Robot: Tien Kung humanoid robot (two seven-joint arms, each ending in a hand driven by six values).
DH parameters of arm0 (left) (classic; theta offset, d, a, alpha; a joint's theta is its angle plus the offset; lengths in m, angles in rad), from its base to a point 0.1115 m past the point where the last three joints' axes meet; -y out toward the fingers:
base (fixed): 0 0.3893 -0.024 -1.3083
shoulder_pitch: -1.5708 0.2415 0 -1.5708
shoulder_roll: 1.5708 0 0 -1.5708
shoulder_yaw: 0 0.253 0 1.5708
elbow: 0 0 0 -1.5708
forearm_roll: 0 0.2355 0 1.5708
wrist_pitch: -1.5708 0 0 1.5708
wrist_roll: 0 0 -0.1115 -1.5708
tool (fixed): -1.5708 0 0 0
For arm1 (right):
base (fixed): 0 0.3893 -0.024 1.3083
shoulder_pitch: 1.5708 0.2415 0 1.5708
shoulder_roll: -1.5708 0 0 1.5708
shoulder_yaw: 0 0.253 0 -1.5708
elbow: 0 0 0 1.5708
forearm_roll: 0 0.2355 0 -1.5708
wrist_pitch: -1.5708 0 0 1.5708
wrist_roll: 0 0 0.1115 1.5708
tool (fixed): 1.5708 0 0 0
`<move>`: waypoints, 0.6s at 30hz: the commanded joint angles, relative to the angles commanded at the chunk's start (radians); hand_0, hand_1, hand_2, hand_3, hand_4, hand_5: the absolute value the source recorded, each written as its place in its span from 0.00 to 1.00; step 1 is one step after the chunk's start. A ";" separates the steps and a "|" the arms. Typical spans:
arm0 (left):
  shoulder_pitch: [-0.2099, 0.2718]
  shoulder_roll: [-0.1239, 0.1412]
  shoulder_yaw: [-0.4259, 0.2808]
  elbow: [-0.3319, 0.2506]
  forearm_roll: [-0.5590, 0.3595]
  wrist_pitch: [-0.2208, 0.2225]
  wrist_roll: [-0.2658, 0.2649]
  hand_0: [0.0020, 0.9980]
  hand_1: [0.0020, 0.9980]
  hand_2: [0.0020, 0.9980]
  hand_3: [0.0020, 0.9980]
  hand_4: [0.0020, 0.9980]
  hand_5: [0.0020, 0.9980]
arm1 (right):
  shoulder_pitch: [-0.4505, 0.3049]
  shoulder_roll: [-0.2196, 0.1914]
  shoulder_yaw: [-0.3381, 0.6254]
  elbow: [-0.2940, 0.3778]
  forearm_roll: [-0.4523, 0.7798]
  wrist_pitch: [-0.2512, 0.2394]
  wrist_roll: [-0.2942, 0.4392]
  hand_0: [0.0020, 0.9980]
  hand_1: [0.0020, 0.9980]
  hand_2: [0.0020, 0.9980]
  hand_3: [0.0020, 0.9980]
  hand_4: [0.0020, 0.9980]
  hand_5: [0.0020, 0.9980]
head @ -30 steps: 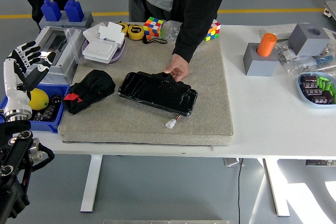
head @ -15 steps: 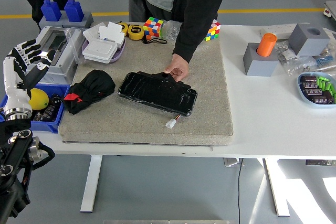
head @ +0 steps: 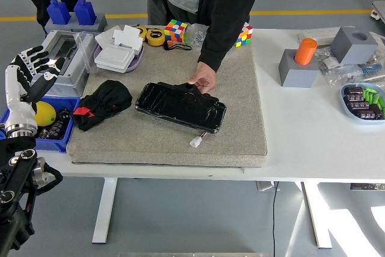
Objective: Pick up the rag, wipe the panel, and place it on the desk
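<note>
My left hand [head: 29, 73] hovers w/ fingers spread, empty. Crumpled black cloth rag [head: 102, 103] lies ahead-right, beside glossy black rectangular panel [head: 180, 106]. Approach from above, pinch rag's centre bulk.

A black rag [head: 102, 104], crumpled into a loose heap with a small red tag showing at its lower left, is laid on the left part of a grey mat [head: 240, 130]. Just to its right, a glossy black rectangular panel [head: 180, 106] is set flat and slightly askew on the mat, with a short wire ending in a white connector [head: 196, 142] trailing from its near edge.
</note>
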 joint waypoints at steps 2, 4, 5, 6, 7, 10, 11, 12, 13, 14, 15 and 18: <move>0.002 -0.001 0.000 -0.003 -0.003 0.000 -0.002 0.63 0.65 0.66 0.68 1.00 0.35 | 0.000 0.000 0.001 0.000 -0.001 0.000 -0.001 0.59 0.60 0.52 0.53 0.88 0.35; 0.004 0.000 -0.001 -0.006 0.001 -0.003 0.002 0.63 0.65 0.66 0.68 1.00 0.35 | 0.001 -0.001 -0.001 0.000 -0.001 0.001 -0.001 0.59 0.60 0.52 0.53 0.88 0.35; 0.003 0.001 -0.001 -0.007 0.004 -0.004 0.004 0.63 0.65 0.66 0.68 1.00 0.35 | 0.002 -0.002 -0.001 -0.001 -0.001 0.001 -0.002 0.59 0.60 0.52 0.53 0.88 0.35; 0.002 0.001 -0.002 -0.008 0.005 -0.005 0.005 0.63 0.65 0.66 0.68 1.00 0.35 | 0.003 -0.002 -0.002 0.000 -0.001 0.001 -0.003 0.59 0.60 0.52 0.53 0.88 0.35; 0.002 0.002 -0.001 -0.008 0.006 -0.006 0.007 0.63 0.65 0.66 0.68 1.00 0.35 | 0.005 -0.002 -0.001 0.000 -0.001 0.002 -0.004 0.59 0.60 0.52 0.53 0.88 0.35; 0.002 0.005 0.001 -0.012 0.008 -0.009 0.011 0.63 0.65 0.66 0.68 1.00 0.35 | 0.008 -0.002 -0.002 0.000 -0.002 0.007 -0.016 0.59 0.60 0.52 0.53 0.88 0.35; 0.002 0.006 0.001 -0.013 0.011 -0.012 0.015 0.63 0.65 0.66 0.68 1.00 0.35 | 0.009 -0.002 -0.003 0.000 -0.004 0.010 -0.021 0.59 0.60 0.52 0.53 0.88 0.35; 0.002 0.006 0.001 -0.014 0.013 -0.015 0.019 0.63 0.65 0.66 0.68 1.00 0.35 | 0.010 -0.002 -0.003 0.000 -0.005 0.012 -0.025 0.59 0.60 0.52 0.53 0.88 0.35; 0.003 0.006 0.001 -0.015 0.015 -0.018 0.023 0.63 0.65 0.66 0.68 1.00 0.35 | 0.010 -0.003 -0.003 0.000 -0.006 0.013 -0.028 0.59 0.60 0.52 0.53 0.88 0.35; 0.005 0.006 0.002 -0.017 0.018 -0.022 0.029 0.63 0.65 0.66 0.68 0.99 0.35 | 0.011 -0.003 -0.004 -0.001 -0.006 0.016 -0.032 0.59 0.60 0.53 0.53 0.88 0.35; 0.007 0.006 0.002 -0.019 0.025 -0.028 0.037 0.63 0.65 0.66 0.68 0.99 0.35 | 0.011 -0.004 -0.006 -0.001 -0.006 0.016 -0.032 0.59 0.60 0.53 0.53 0.88 0.35; 0.014 0.004 0.007 -0.020 0.028 -0.030 0.039 0.63 0.65 0.66 0.68 0.99 0.35 | 0.011 -0.006 -0.006 0.000 -0.004 0.015 -0.030 0.59 0.60 0.53 0.53 0.88 0.35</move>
